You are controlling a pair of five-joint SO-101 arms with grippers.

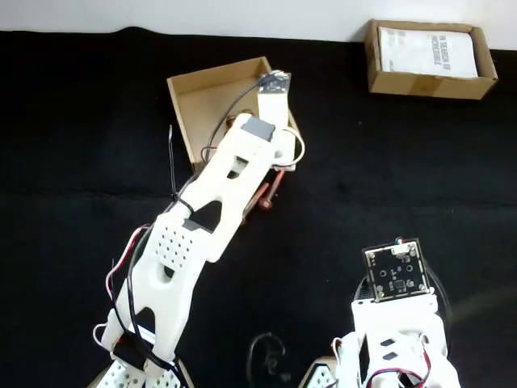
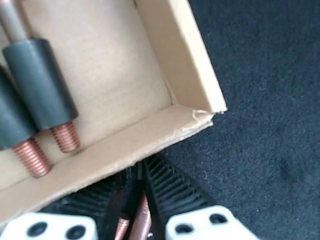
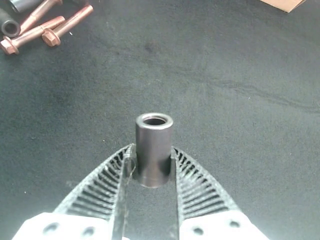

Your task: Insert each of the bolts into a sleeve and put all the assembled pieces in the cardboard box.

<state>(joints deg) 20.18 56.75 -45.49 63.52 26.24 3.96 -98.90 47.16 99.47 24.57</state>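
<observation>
Sleeve ready, bolt to be brought over.
My right gripper was clamped on an upright sleeve; my left gripper was shut on nothing just outside the cardboard box, where two assembled pieces lay. Next, I judged, bolt and bore needed lining up; loose bolts lay farther off.

This looks like a robotics lab bench. A black cloth covers the table. Two white printed arms stand on it: the left arm trails loose wires, and the right arm carries a bare camera board. Plain hardware lies about. A sleeve is pinched between the right jaws, with bolts well beyond them. A box sits just ahead of the left jaws, which are shut and empty.
</observation>
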